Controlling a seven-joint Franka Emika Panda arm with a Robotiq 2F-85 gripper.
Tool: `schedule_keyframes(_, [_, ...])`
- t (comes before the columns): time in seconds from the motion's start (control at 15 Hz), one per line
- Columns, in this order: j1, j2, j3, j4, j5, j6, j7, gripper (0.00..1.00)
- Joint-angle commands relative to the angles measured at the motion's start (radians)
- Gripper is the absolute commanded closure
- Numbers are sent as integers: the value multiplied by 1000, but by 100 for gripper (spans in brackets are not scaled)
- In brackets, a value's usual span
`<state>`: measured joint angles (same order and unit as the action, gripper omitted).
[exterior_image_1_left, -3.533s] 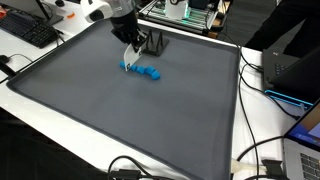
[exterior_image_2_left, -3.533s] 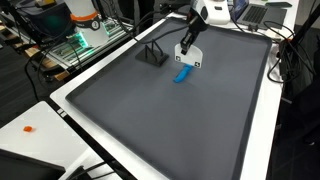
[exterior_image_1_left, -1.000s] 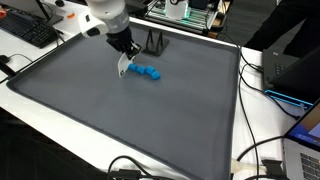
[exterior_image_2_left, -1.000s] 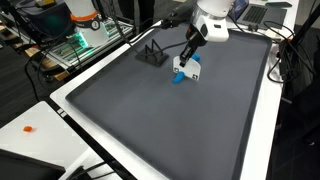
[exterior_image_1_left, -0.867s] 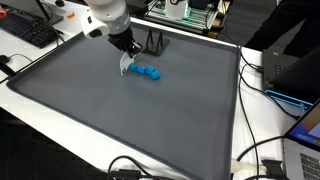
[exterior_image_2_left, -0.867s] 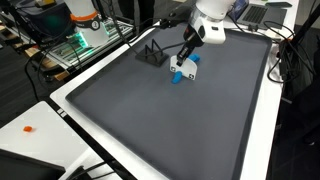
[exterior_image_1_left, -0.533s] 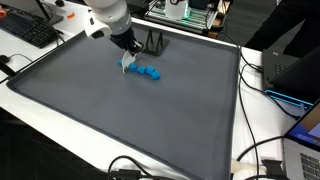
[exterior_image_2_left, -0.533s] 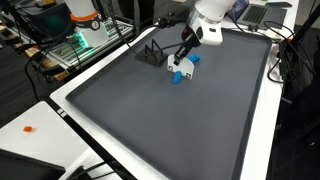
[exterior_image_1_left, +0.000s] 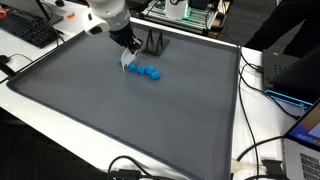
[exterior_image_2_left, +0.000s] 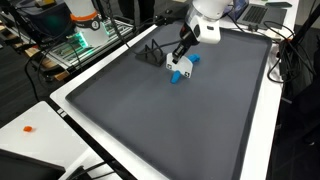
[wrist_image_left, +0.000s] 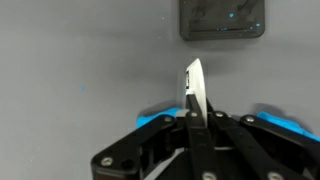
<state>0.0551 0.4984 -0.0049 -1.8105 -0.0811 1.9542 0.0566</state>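
The thin white piece sat pinched edge-on in my fully closed end effector, close over the blue object on the tabletop. With only 1 narrow edge gripped, I judged it could twist loose or nudge the blue object.

White piece and blue object, upper middle of both exterior views
The thin, tapered white piece stands edge-on, pinched between the closed fingers of the gripper. The knobbly, elongated bright-blue object lies flat just beside and below it.
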Motion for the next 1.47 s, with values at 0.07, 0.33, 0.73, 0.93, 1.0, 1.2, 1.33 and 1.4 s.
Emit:
schedule_keyframes(0.07, [-32,-108,11,-97,90,22,13,99])
schedule_keyframes(0.33, [-41,-187,11,-158,229,34,78,99])
schedule_keyframes(0.73, [-15,-302,-5,-281,325,87,355,99])
schedule_keyframes(0.93, [-10,-346,-3,-346,365,118,476,99])
schedule_keyframes(1.0, [-10,-357,0,-363,385,121,502,99])
schedule_keyframes(1.2, [-11,-389,4,-429,441,161,574,99])
schedule_keyframes(1.33, [-11,-404,6,-468,467,189,621,99])
schedule_keyframes(1.4, [-13,-409,7,-483,481,203,636,99])
